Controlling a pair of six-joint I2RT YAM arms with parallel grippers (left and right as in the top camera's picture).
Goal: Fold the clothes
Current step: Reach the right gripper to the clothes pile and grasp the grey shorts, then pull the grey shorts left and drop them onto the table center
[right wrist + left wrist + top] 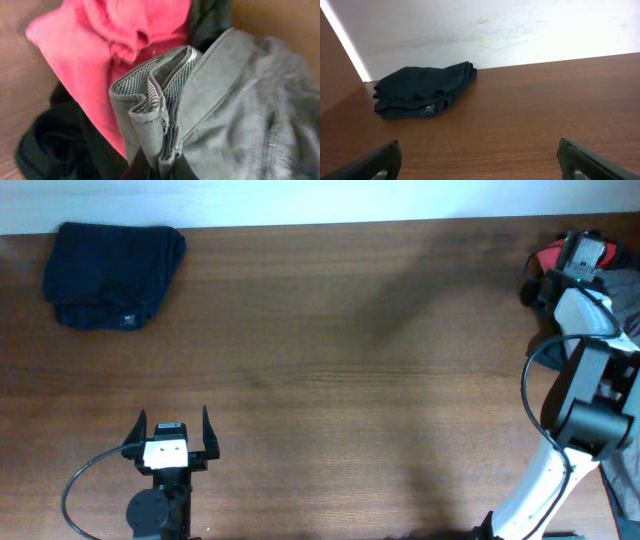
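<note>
Pinched in my closed right gripper point(155, 171), the grey-olive garment point(225, 110) lies beside a red garment point(100, 45) and black garment point(50, 145) at the wooden table's point(350, 380) two o'clock corner. My left gripper point(172, 418) hovers wide open, empty, facing a white wall point(495, 30).

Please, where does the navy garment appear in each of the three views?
Overhead: navy garment at the top left of the table.
Left wrist: navy garment left of centre, by the white wall.
Right wrist: not in it.
Shared landmark: the brown table, in all three.
</note>
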